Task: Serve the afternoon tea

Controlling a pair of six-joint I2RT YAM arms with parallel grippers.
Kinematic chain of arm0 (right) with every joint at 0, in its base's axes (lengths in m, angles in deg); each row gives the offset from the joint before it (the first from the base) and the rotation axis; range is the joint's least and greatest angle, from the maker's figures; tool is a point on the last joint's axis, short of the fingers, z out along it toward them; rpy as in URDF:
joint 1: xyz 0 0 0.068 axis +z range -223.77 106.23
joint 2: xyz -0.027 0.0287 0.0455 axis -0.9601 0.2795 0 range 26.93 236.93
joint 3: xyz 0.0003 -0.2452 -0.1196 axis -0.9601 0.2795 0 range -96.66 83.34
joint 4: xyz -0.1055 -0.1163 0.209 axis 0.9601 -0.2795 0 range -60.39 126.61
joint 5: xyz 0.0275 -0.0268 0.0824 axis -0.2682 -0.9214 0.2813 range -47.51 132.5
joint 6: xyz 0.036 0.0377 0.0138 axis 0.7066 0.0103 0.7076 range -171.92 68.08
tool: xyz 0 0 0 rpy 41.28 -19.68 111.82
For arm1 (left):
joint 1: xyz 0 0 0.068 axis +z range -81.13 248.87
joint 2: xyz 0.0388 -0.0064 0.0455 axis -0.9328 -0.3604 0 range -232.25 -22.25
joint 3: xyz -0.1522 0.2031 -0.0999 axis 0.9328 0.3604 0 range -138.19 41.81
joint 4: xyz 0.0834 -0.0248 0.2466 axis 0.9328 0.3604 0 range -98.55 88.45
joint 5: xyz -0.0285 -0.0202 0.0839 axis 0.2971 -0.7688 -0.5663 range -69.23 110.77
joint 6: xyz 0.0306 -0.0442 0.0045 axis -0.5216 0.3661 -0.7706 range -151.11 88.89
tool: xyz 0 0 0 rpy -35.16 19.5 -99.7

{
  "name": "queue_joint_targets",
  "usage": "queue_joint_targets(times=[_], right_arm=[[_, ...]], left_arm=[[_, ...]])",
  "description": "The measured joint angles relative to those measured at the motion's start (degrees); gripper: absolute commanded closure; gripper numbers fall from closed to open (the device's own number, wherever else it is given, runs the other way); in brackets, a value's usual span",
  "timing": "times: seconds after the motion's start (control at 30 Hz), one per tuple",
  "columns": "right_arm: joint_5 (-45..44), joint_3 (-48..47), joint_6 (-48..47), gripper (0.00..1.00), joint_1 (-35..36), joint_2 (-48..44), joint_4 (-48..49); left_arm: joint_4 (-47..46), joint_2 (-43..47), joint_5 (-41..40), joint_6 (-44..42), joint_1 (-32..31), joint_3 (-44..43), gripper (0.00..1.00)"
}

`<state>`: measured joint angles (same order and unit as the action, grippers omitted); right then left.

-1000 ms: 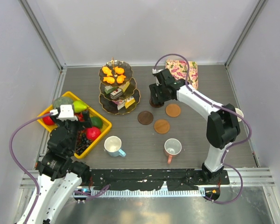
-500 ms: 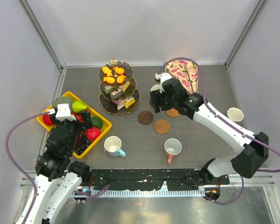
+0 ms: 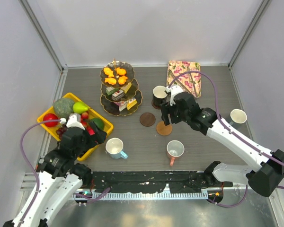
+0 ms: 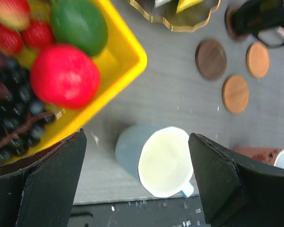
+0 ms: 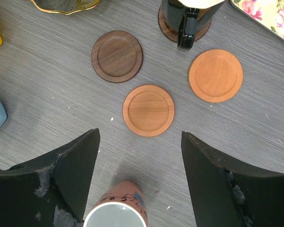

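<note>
Your left jaws hung open over the yellow tray's edge; your right jaws hung open above a light wooden coaster [image 5: 148, 110].

In the top view the right arm [image 3: 232, 137] hides the pale orange round wooden coaster [image 5: 215, 75] and covers the twelve o'clock edge of the tan round wooden coaster [image 3: 163, 131]. The right wrist view cuts off the glossy black mug [image 5: 189, 19] at twelve o'clock and the pinkish patterned mug [image 5: 118, 212] at six. In the left wrist view the round red fruit [image 4: 64, 75] is blurred, and the dark scalloped gold-rimmed stand [image 4: 194, 16] is cropped at twelve.
</note>
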<state>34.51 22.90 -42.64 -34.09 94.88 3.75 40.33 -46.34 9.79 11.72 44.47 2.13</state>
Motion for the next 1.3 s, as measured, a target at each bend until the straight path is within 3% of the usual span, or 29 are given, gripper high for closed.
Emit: queue_joint_targets(times=[0.2,0.37,0.47,0.7,0.9,1.13,1.3], right_arm=[[0.04,2.36,-0.39,0.24,0.0,-2.62,1.49],[0.09,3.54,-0.96,0.24,0.02,-2.99,2.23],[0.07,3.82,-1.55,0.24,0.0,-3.13,2.45],[-0.52,4.5,-2.21,0.24,0.0,-5.75,2.49],[-1.25,4.52,-2.95,0.24,0.02,-7.5,2.6],[-1.77,4.52,-3.17,0.24,0.02,-8.04,2.32],[-2.73,4.52,-3.32,0.24,0.02,-10.32,1.2]], left_arm=[[3.45,0.87,0.04,11.89,-10.62,3.76,0.06],[3.26,-2.21,-1.14,18.97,-17.99,5.73,0.13],[3.26,-5.68,-2.23,21.64,-20.39,6.29,0.26],[3.08,-8.72,-3.58,23.26,-21.88,6.34,0.72],[3.13,-11.26,-4.2,21.73,-22.1,6.27,0.99],[2.95,-14.45,-4.7,15.61,-22.14,4.24,1.0],[4.17,-21.4,-6.01,6.91,-22.14,-3.58,1.0]])
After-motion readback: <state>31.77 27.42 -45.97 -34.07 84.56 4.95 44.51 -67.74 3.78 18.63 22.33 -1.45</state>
